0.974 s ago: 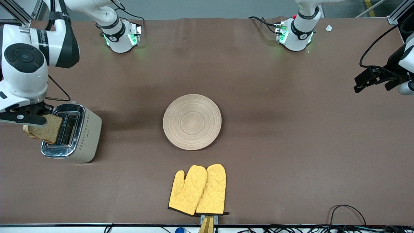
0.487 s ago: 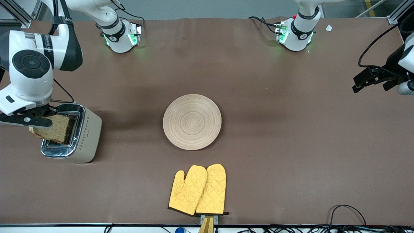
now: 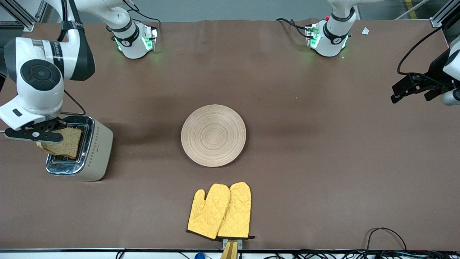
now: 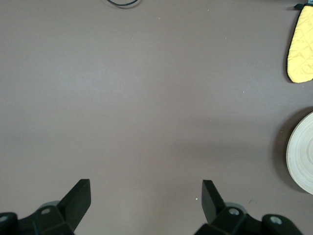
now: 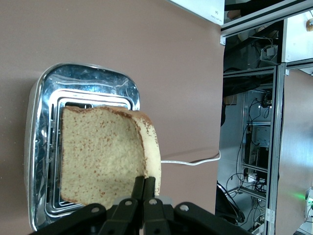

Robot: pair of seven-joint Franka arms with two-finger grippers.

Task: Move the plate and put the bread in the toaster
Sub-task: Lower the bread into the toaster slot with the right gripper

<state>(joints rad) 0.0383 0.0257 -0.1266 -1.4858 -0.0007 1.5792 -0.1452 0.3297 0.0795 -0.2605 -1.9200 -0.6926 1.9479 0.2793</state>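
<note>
Front camera looks down from high; wrist cameras look down close — plate [image 3: 213, 135] shared with the left wrist.

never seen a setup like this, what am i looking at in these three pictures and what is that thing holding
These are two robot arms bolted to a brown table. The wide picture looks down from a camera facing them; the other two come from cameras on each arm's wrist.

On the table lie a round wooden plate, a pair of yellow oven mitts nearer the camera, and a cream toaster at the right arm's end.

The right gripper is shut on a slice of bread, holding it over the toaster's slots, not yet dropped in. The left gripper waits open above bare table at the left arm's end, holding nothing.
</note>
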